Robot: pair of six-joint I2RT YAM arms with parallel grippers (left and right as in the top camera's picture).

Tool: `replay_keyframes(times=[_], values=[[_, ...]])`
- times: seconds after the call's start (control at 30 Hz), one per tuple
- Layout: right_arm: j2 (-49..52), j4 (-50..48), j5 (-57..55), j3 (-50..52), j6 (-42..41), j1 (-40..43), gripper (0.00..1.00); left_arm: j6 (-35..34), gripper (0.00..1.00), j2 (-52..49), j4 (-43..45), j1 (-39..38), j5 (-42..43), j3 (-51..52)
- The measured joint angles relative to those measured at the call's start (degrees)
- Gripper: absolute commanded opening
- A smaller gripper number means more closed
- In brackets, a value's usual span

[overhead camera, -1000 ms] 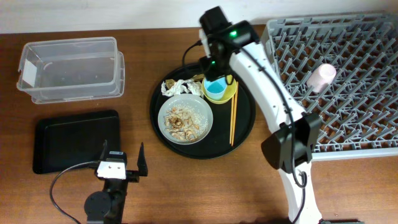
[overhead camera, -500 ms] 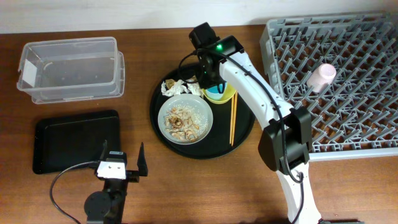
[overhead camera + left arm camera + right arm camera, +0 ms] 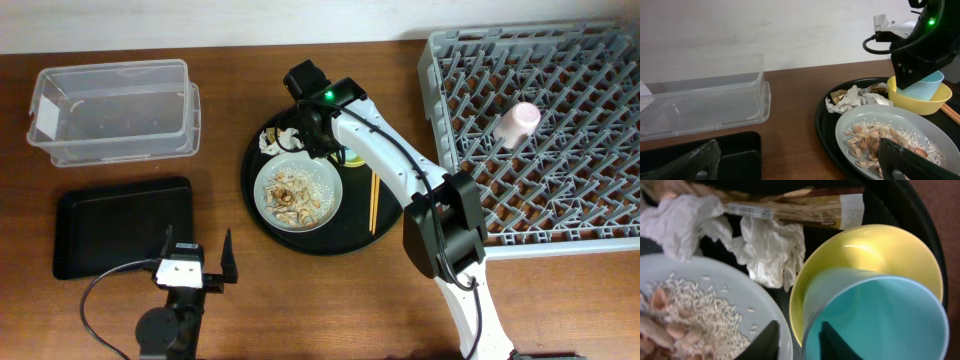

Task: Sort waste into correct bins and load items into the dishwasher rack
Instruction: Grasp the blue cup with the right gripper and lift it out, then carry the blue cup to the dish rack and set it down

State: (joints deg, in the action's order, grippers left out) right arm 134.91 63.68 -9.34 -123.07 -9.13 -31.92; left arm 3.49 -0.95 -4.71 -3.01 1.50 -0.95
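My right gripper [image 3: 799, 325] hangs over the round black tray [image 3: 395, 215], open but narrow. One finger is inside the small blue cup [image 3: 880, 325]. The other is outside the yellow-green bowl [image 3: 875, 250] that holds the cup, a sliver short of its rim. Beside them lie crumpled white tissue [image 3: 770, 245] and a gold-brown wrapper [image 3: 805, 210]. The grey-green plate [image 3: 330, 175] carries food scraps [image 3: 292, 197]. Chopsticks [image 3: 373, 200] lie to its right. A pink cup [image 3: 518, 123] lies in the grey rack [image 3: 600, 200]. My left gripper [image 3: 197, 262] is open, near the front edge.
A clear plastic box [image 3: 112, 110] stands at the back left, with a flat black tray [image 3: 120, 225] in front of it. My right arm [image 3: 400, 170] stretches across the round tray and hides the cup and most of the bowl from above.
My right gripper has moved left and down over the tray, and its jaws have narrowed around the rims of the cup and bowl. The left arm has not moved.
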Motion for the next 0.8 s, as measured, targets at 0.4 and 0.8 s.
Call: replay_keyframes(times=[0.4, 0.8], values=[[0.1, 2.1, -0.2, -0.4, 0.1, 0.0, 0.04, 0.0, 0.99, 0.0, 0.0, 0.0, 0.0, 0.0], [-6.9, 13.9, 3.5, -22.1, 1.0, 7.4, 0.04, 0.0, 0.99, 0.0, 0.0, 0.0, 0.0, 0.0]])
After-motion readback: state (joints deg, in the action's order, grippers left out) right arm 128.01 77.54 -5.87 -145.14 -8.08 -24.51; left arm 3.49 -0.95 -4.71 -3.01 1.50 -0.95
